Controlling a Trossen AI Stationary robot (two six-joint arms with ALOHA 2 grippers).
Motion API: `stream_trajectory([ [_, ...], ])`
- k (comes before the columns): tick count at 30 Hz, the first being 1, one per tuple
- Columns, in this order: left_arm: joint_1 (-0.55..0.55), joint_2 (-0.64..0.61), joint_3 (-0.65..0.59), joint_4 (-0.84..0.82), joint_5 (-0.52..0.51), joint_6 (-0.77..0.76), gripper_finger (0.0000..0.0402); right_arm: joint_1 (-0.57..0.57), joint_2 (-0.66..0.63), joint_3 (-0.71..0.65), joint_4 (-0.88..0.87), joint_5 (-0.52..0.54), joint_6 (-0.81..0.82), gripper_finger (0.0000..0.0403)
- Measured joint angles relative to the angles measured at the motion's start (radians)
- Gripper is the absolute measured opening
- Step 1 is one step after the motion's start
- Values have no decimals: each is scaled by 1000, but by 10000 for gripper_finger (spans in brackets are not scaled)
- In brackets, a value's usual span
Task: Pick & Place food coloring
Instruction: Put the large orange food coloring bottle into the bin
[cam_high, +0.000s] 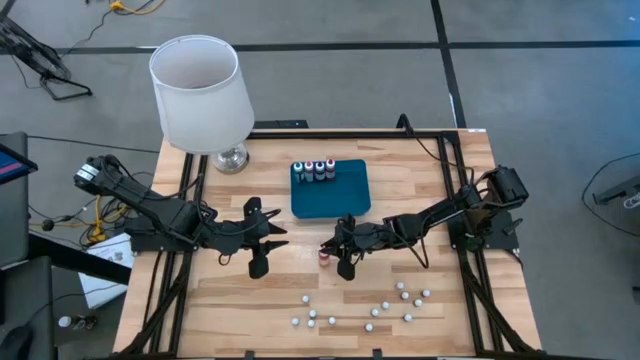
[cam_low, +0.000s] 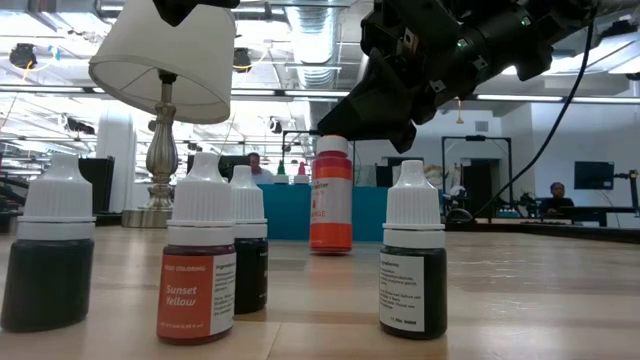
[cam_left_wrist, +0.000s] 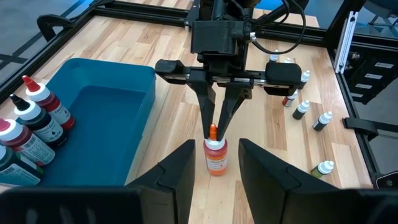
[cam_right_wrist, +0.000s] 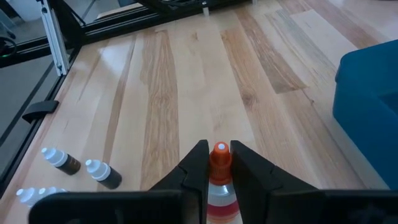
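Observation:
One food coloring bottle (cam_left_wrist: 216, 157), with an orange body and an orange pointed cap, stands upright on its base on the wooden table, just in front of the teal tray (cam_high: 335, 200). My right gripper (cam_right_wrist: 220, 163) comes at it from the table's right and is shut on its cap. My left gripper (cam_left_wrist: 214, 177) hangs open to the bottle's left, above the table, holding nothing. Several coloured bottles (cam_high: 314, 170) stand in a row at the tray's far edge. Many small white-capped bottles (cam_high: 370, 305) are scattered near the front edge. My right gripper has the bottle's orange cap (cam_right_wrist: 220, 152) between its two fingers, one on each side. The fingers slant down from the table's right. The bottle stands upright with its base (cam_left_wrist: 216, 171) on the table.
A lamp with a white shade (cam_high: 200, 90) stands at the far left corner. Dark frame rails (cam_high: 455, 180) run along the table's sides. In the low view, several bottles (cam_low: 195, 260) stand close to the camera. Bare wood lies between the tray and the scattered bottles.

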Motion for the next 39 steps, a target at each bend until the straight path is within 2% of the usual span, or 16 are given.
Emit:
stream_trajectory([
  [23, 0, 0, -1, 1, 0, 7, 114, -7, -38, 11, 13, 0, -1, 37],
  [30, 0, -1, -10, 3, 0, 5, 114, -37, -119, 38, -21, 11, -74, 38],
  [39, 0, -1, -10, 1, 0, 8, 114, -149, -295, 58, -246, 90, -158, 38],
])
